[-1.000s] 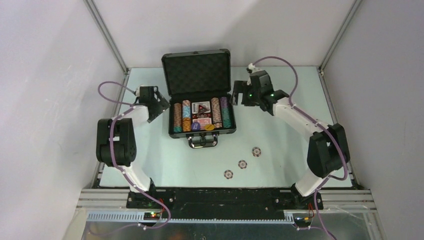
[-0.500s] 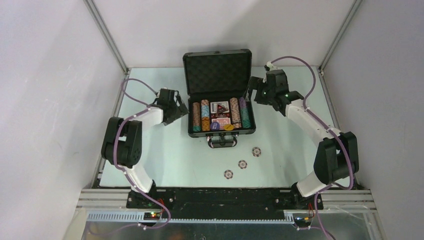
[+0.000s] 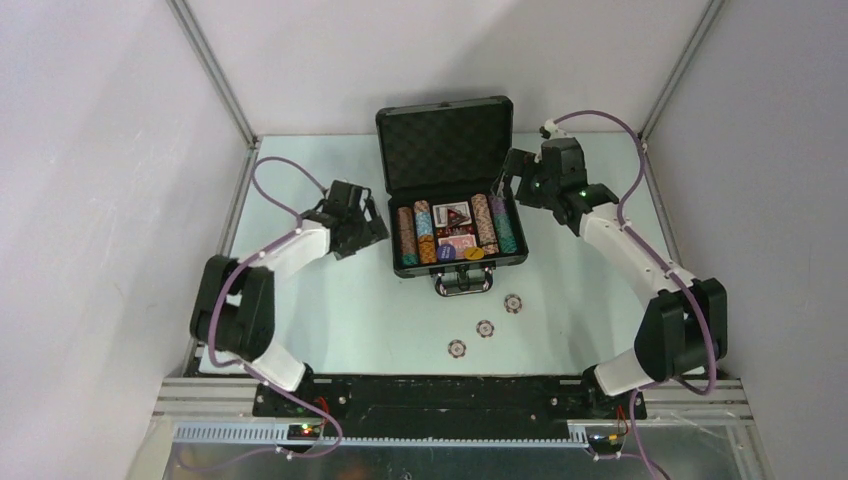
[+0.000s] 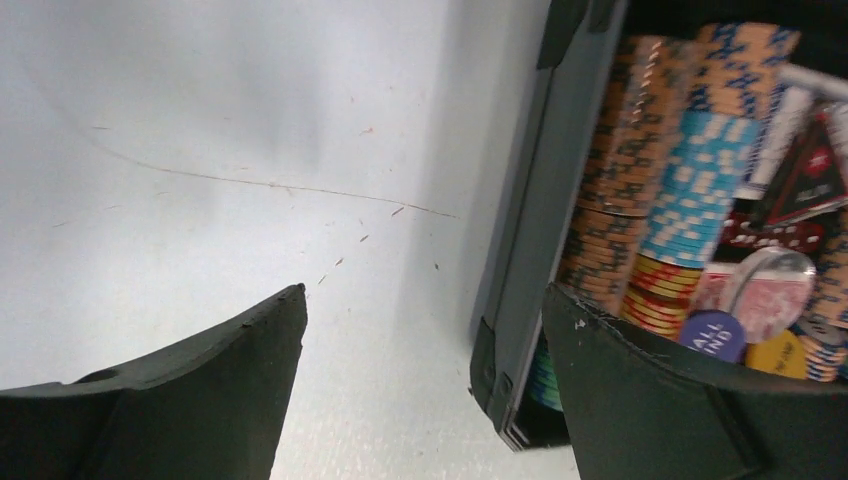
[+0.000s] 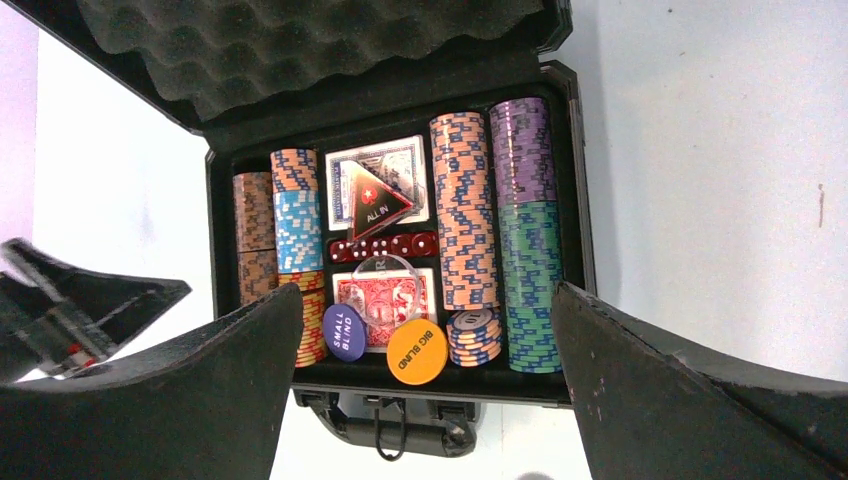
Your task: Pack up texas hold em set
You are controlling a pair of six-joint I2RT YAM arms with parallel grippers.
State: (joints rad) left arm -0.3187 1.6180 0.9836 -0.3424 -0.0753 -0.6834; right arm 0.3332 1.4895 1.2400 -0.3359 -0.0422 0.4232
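Note:
The black briefcase (image 3: 460,263) stands open at the table's middle back, its foam lid (image 3: 445,145) upright. Rows of striped chips (image 5: 465,220), a blue deck (image 5: 400,165), a red deck (image 5: 400,300) and round discs (image 5: 416,351) fill it. Three loose chips (image 3: 485,328) lie on the table in front of its handle (image 3: 462,283). My left gripper (image 4: 424,295) is open at the case's left wall (image 4: 540,200), which stands just right of both its fingers. My right gripper (image 5: 428,290) is open at the lid's right side, above the case, holding nothing.
Grey walls and metal frame posts (image 3: 215,75) close in the table on three sides. The left arm's purple cable (image 3: 275,175) loops over the table's left part. Both arm bases (image 3: 450,395) sit along the near edge.
The open briefcase has slid to the right across the table. My left gripper followed against its left side, and my right gripper drew back to the right beside the lid.

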